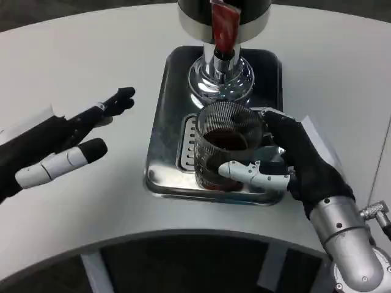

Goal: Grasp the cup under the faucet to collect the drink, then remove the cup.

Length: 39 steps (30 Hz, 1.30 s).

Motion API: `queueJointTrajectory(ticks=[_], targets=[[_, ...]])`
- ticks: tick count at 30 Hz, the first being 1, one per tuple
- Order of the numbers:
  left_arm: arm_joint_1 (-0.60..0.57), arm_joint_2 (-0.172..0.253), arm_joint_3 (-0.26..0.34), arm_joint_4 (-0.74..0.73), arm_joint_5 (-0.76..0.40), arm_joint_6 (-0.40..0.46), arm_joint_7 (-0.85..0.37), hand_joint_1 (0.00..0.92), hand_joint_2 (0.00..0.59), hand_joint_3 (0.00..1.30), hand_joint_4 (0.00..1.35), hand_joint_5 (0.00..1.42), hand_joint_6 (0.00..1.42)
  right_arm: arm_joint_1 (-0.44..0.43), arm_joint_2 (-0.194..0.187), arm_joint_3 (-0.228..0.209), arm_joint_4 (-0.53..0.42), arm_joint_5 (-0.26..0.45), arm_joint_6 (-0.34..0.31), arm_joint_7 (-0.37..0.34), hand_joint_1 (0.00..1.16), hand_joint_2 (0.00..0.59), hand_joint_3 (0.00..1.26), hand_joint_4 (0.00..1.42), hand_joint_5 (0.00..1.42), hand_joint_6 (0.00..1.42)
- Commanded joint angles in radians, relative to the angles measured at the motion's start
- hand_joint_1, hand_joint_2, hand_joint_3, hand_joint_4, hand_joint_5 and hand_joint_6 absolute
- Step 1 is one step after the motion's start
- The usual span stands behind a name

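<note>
A clear ribbed cup (pixel 226 141) holding dark drink stands over the front part of the steel drip tray (pixel 165 110). My right hand (pixel 293 162) grips it from the right, thumb across its front. The faucet (pixel 220 52) with its red lever rises behind the cup, and the chrome base (pixel 220 79) below it is uncovered. Out to the left, my left hand (pixel 61 146) hovers over the white table (pixel 85 67), fingers spread and holding nothing.
The dispenser's dark body (pixel 223 9) stands at the top edge. The table's curved front edge (pixel 183 235) runs just below the tray. Bare tabletop lies to the left and right of the tray.
</note>
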Motion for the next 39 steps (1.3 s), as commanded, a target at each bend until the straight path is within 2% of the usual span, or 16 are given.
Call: queueJointTrajectory(ticks=[1,7,23,29,39], targets=[[0.054,-0.011,-0.02,-0.049,0.057,-0.036,0.061,0.0,0.095,0.0,0.0,0.0,0.0,0.017,-0.004,0.008,-0.071,-0.005,-0.014,0.012,1.01,0.314,0.83,1.11,1.3,1.42],[0.083,-0.017,-0.045,-0.086,0.092,-0.039,0.114,0.0,0.095,0.0,0.0,0.0,0.0,0.035,-0.009,0.021,-0.117,-0.023,-0.017,0.023,1.01,0.314,0.83,1.11,1.3,1.42],[0.111,-0.013,-0.079,-0.137,0.135,-0.05,0.181,0.0,0.095,0.0,0.0,0.0,0.0,0.081,-0.052,0.076,-0.163,-0.151,-0.119,-0.004,1.02,0.303,0.84,1.11,1.3,1.42],[0.127,-0.008,-0.085,-0.163,0.147,-0.049,0.195,0.0,0.094,0.0,0.0,0.0,0.0,0.099,-0.051,0.074,-0.18,-0.164,-0.129,0.003,1.02,0.303,0.84,1.11,1.3,1.42],[0.205,-0.015,-0.079,-0.281,0.187,-0.043,0.253,0.0,0.089,0.0,0.0,0.0,0.0,0.147,-0.071,0.078,-0.236,-0.17,-0.126,0.035,1.02,0.302,0.84,1.11,1.31,1.42]])
